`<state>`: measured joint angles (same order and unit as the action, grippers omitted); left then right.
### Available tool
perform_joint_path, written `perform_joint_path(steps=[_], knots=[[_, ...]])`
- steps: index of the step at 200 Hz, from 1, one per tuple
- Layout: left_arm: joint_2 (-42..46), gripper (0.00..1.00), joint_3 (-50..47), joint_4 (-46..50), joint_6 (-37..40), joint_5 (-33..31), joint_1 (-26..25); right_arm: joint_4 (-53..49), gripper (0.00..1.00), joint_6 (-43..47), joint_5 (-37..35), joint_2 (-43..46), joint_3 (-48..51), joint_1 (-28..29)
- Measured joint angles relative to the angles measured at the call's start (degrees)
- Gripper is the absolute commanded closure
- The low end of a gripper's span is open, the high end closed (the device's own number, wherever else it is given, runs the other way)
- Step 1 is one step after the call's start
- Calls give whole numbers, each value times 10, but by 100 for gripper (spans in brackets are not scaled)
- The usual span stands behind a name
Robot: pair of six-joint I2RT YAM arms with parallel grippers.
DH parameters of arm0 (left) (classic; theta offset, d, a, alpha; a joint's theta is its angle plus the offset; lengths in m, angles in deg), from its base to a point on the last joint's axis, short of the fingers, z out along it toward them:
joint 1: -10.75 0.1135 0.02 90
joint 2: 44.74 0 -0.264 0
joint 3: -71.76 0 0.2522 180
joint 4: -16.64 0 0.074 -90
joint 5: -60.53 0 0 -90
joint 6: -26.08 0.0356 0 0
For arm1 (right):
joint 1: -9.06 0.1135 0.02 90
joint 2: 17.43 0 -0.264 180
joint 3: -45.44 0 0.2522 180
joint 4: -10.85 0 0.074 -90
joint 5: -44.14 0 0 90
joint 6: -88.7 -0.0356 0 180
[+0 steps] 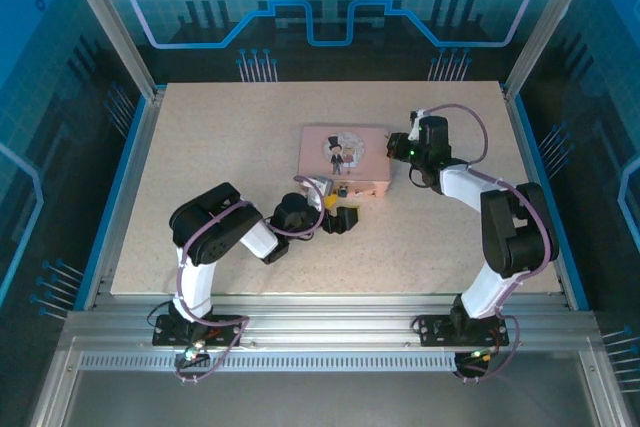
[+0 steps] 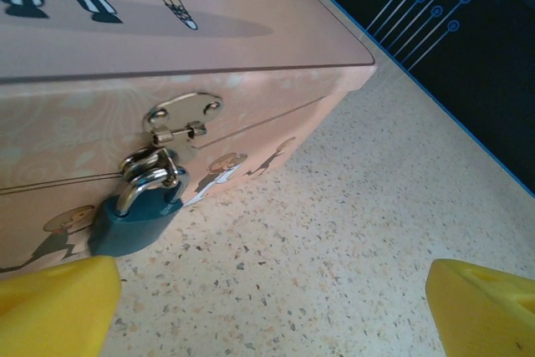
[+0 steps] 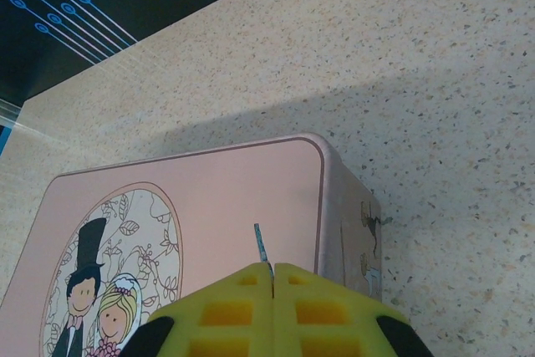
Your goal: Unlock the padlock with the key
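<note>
A small teal padlock (image 2: pixel 134 221) with a silver shackle hangs from the hasp (image 2: pixel 180 119) on the front wall of the pink picture-lidded tin (image 2: pixel 209 31). From above, the padlock (image 1: pixel 342 190) is a tiny dot on the tin's (image 1: pixel 345 152) near side. My left gripper (image 2: pixel 276 319) is open just in front of it, its yellow fingertips (image 2: pixel 50 307) low over the table, nothing between them. My right gripper (image 3: pixel 273 272) is shut on the key (image 3: pixel 261 244), whose thin blade sticks out above the tin's lid (image 3: pixel 217 206) near its right edge. In the top view the right gripper (image 1: pixel 398 148) is by the tin's right end.
The speckled table (image 1: pixel 220 127) stretches open to the left, behind and in front of the tin. Blue-lit enclosure walls (image 1: pixel 130 97) and metal posts ring the table. The right arm's elbow (image 1: pixel 515 227) hangs over the table's right side.
</note>
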<state>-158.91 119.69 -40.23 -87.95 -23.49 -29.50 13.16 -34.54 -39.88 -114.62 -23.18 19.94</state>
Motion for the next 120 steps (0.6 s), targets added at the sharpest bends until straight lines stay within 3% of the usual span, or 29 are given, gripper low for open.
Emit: perform_joint_path(steps=[67, 120], knots=[[0, 3, 21, 36, -7, -2, 8, -67, 100, 31, -16, -5, -95, 0], [0, 3, 38, 52, -40, 25, 23, -112, 100, 58, -26, -93, -230, 0]])
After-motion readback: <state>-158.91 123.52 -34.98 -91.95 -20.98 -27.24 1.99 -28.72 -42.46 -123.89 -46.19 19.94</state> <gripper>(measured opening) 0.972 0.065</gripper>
